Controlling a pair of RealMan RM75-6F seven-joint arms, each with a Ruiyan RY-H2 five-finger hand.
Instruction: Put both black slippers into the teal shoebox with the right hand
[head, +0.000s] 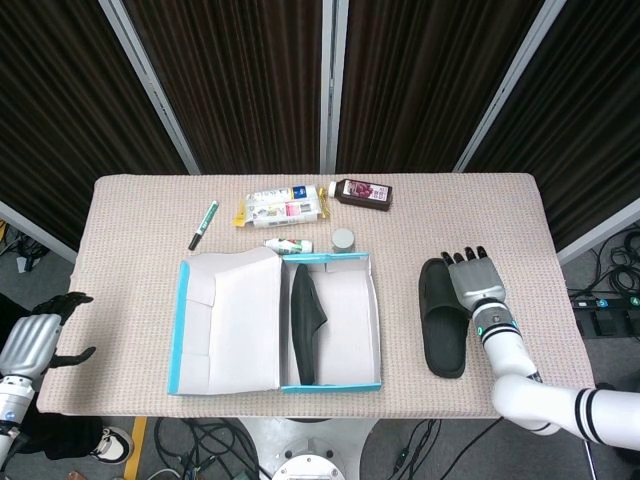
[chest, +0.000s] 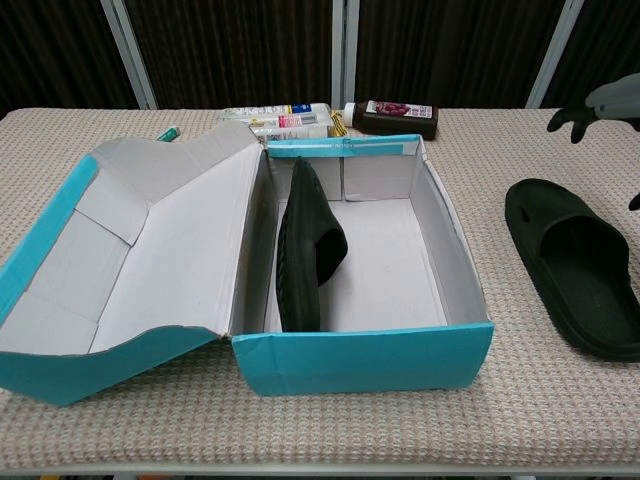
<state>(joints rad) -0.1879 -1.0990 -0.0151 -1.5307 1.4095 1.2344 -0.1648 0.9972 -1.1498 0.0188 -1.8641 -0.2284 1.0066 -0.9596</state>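
Black slipper stood on edge inside teal shoebox, against left wall. Second slipper lay flat on table, right of box, well apart. My right hand hovered just right of it, fingers spread, holding nothing. Judgement: come down over strap, pinch arch firmly, lift clear of box wall, lower into free right half.

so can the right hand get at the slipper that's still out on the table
Probably yes. The right hand, open, sits right beside the loose slipper at its outer edge, and nothing lies between them. The shoebox stands off on the slipper's far side, out of the way.
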